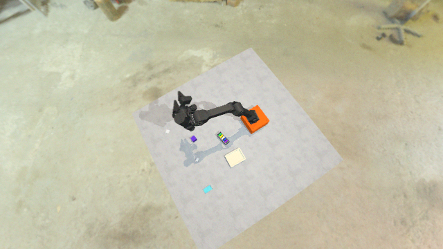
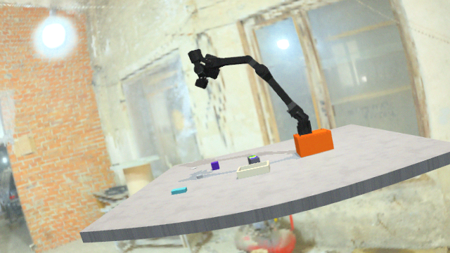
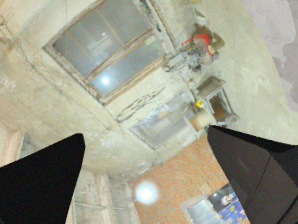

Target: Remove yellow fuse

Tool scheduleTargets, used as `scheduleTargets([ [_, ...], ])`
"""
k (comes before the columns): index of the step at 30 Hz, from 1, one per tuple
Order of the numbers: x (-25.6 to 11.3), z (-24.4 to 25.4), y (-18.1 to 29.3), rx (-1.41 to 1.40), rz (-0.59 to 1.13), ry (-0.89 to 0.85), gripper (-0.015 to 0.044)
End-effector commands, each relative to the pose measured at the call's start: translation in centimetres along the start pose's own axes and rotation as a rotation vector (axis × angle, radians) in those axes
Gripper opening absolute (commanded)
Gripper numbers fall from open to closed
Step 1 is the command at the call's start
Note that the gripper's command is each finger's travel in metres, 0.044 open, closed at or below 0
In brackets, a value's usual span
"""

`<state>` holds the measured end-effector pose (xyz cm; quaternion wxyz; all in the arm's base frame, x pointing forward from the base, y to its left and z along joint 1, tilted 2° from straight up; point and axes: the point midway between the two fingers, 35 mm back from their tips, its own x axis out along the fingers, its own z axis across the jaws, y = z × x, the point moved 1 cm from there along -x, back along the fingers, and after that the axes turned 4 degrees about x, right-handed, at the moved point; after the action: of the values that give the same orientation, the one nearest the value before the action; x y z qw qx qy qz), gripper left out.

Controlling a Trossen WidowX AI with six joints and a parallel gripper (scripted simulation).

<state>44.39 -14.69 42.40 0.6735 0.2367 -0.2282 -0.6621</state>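
Observation:
The fuse block [image 1: 218,133] [image 2: 254,161] stands on the table with a row of coloured fuses. The small yellow fuse [image 1: 221,136] sits in the row beside the green one; in the exterior view it is too small to tell apart. The cream tray [image 1: 234,158] [image 2: 251,172] lies close beside the block and looks empty. My gripper [image 1: 177,97] [image 3: 147,137] is open and empty, its fingers wide apart. It is high above the table, far from block and tray, and points outward, away from the base. The wrist view shows neither fuse block nor tray.
The arm reaches out from its orange base [image 1: 260,122] [image 2: 315,143]. A purple block [image 1: 194,138] [image 2: 215,165] stands on the outer side of the fuse block. A cyan block [image 1: 208,189] [image 2: 179,190] lies beyond the tray. Two small whitish pieces [image 1: 167,131] [image 1: 196,160] lie near the purple block.

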Motion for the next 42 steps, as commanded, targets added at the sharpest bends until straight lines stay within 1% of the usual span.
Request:
scheduleTargets([
  [1,0.0,-0.2,0.0,-0.019,0.005,0.006,0.0374],
  [3,-0.2,-1.7,-0.2,-0.175,0.047,0.052,0.0321],
  [7,-1.0,-6.3,-1.4,-0.642,0.192,0.181,0.0216],
  [12,-2.7,-12.0,-4.7,-1.209,0.416,0.321,0.0085],
  [13,-3.2,-13.1,-5.6,-1.319,0.468,0.347,0.0067],
  [18,-5.6,-17.8,-11.1,-1.836,0.774,0.465,0.0067],
  [22,-7.9,-20.5,-16.5,-2.195,1.085,0.544,0.0067],
  [28,-11.0,-22.3,-24.3,-2.533,1.587,0.617,0.0067],
  [33,-13.8,-22.3,-31.3,-2.655,2.126,0.64,0.0067],
  [37,-15.9,-21.3,-36.7,-2.593,2.614,0.619,0.0067],
  [38,-16.2,-21.0,-37.5,-2.569,2.689,0.612,0.0067],
  [39,-16.4,-20.9,-37.8,-2.557,2.722,0.609,0.0067],
  [42,-16.1,-21.2,-37.6,-2.555,2.728,0.608,0.0067],
])
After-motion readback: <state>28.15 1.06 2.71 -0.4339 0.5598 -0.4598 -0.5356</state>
